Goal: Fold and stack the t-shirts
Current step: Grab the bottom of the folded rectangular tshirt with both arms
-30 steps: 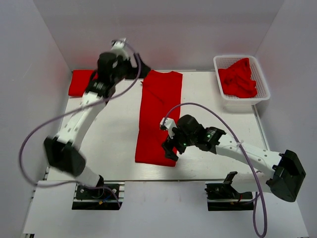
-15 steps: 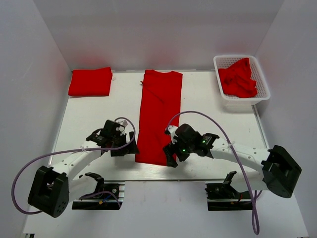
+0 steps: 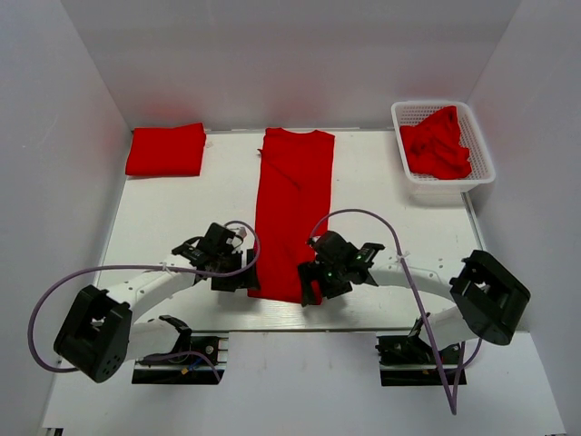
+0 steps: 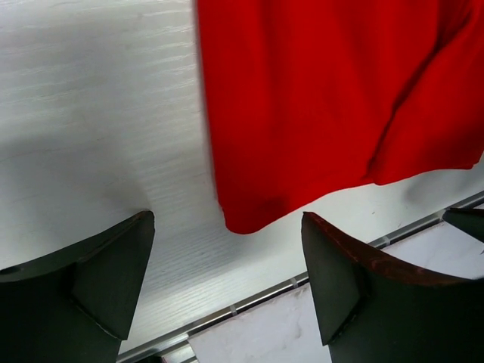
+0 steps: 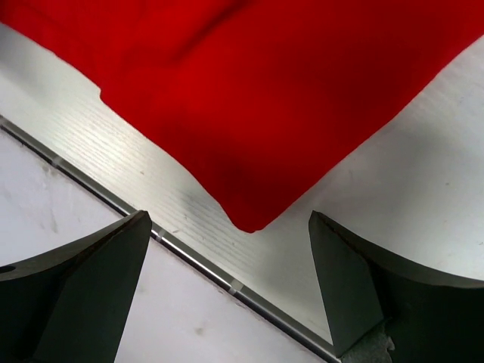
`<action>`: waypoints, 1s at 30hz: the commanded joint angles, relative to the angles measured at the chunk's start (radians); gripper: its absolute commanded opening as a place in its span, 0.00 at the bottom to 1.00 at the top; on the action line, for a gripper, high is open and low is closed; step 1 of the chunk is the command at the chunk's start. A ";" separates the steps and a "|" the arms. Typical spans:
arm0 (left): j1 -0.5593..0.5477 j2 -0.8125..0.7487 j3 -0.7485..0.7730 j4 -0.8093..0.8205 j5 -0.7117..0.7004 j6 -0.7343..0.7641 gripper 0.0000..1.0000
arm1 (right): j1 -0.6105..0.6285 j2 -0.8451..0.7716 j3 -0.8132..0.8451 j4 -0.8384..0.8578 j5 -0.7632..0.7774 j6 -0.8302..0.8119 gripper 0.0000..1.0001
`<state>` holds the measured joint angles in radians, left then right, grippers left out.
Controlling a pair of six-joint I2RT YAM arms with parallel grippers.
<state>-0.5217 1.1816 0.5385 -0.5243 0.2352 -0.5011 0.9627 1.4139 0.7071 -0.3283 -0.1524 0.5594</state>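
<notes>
since half a second back, both arms had crept in toward the near end of the long folded t-shirt [image 3: 292, 213]. the left fingers [image 3: 245, 282] were spread wide, its rounded corner just ahead between them, not touching. the right fingers [image 3: 313, 289] gaped wide too, the other corner between their tips. it was soft, smooth matte red cloth on a white wood-grain worktop [image 3: 182, 218]. another folded t-shirt [image 3: 164, 150] sat well beyond the left fingers. crumpled t-shirts [image 3: 436, 145] filled a white mesh basket [image 3: 449, 189] far past the right ones.
</notes>
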 commanded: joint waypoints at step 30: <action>-0.107 0.009 0.006 0.000 -0.011 -0.102 0.00 | -0.001 -0.035 0.045 -0.041 0.094 0.054 0.00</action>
<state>-0.6235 1.2140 0.5056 -0.4652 0.2321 -0.5968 0.9619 1.4410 0.7494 -0.3882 -0.1017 0.6422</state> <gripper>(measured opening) 0.026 0.020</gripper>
